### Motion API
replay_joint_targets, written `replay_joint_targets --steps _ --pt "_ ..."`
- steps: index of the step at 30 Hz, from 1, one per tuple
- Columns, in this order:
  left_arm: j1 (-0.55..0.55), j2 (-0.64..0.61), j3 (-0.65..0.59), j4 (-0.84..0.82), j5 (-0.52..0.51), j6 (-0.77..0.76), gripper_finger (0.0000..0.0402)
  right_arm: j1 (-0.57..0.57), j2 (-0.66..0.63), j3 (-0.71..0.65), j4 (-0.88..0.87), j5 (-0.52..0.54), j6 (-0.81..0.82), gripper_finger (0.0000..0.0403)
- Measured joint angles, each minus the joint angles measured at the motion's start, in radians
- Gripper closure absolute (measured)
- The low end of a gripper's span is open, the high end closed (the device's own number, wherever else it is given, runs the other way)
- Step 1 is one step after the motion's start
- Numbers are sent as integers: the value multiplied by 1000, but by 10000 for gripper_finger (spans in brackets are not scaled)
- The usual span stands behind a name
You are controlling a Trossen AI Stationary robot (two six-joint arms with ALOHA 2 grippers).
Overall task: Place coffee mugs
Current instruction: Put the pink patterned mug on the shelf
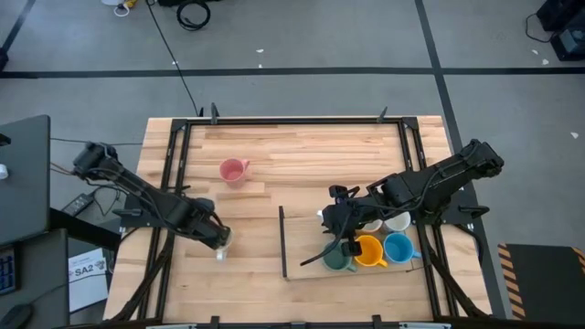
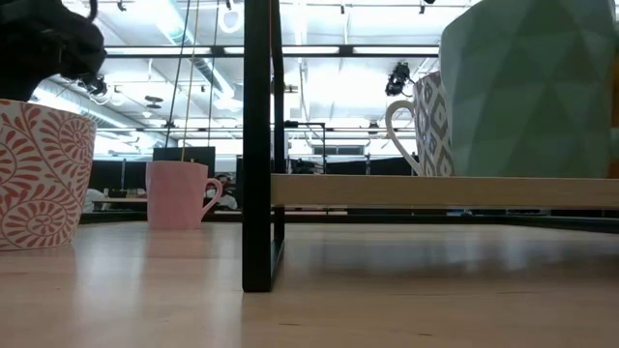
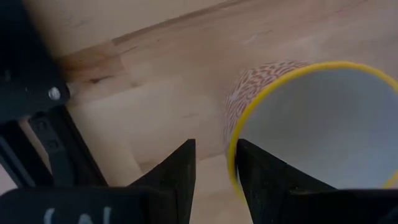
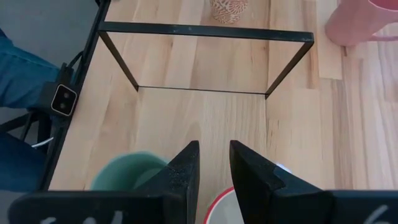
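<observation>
A white mug with a red pattern and yellow rim [image 3: 323, 118] stands upright on its base [image 2: 34, 174] near the table's left near corner. My left gripper [image 1: 219, 239] [image 3: 216, 168] is above its rim and open a little, with one finger inside the mug and one outside. A pink mug [image 1: 234, 170] stands alone toward the far left. My right gripper [image 1: 343, 236] [image 4: 214, 165] hovers open by a narrow gap over a black rack holding the green [image 1: 337, 261], orange [image 1: 368, 251], blue [image 1: 399, 247] and white mugs [image 1: 397, 222]. My left gripper straddles the patterned mug's rim [image 3: 231, 163] from above, pointing straight down, one finger [image 3: 273, 186] inside and the other outside. Bare table shows between the outer finger and the wall. Whether the inner finger touches the rim, I cannot tell. The mug stands on the table.
The black rack frame [image 4: 205, 31] with its wooden shelf [image 2: 445, 190] fills the right near part of the table, and its post [image 2: 259, 145] stands mid-table. Bare wood lies between the pink mug and the rack. Blue cloth [image 4: 18, 68] shows beyond the table's edge.
</observation>
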Motion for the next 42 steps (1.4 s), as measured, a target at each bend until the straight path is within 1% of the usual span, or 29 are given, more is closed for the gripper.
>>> replay_joint_targets --steps 4,7,12,15,18,21,25,29,32,35,42 --pt "1 29 0 2 -4 62 280 0 0 0 6 0 0 309" --pt "1 41 0 2 -9 115 294 0 0 0 6 0 0 309" --pt "16 43 0 2 -43 222 343 0 0 0 7 0 0 309" --pt "39 41 1 5 -61 327 374 0 0 0 17 0 0 309" --pt "74 40 3 17 -64 472 377 0 0 0 22 0 0 309" --pt "119 40 2 45 -65 653 377 0 0 0 25 0 0 309" --pt "178 42 0 111 -65 962 373 0 0 0 25 0 0 309" --pt "225 43 -1 213 -68 1287 369 0 0 0 25 0 0 309" --pt "252 43 -1 248 -71 1476 368 0 0 0 24 0 0 309" --pt "275 43 -1 256 -69 1613 367 0 0 0 24 0 0 309" --pt "288 42 0 233 -64 1848 365 0 0 0 29 0 0 309"
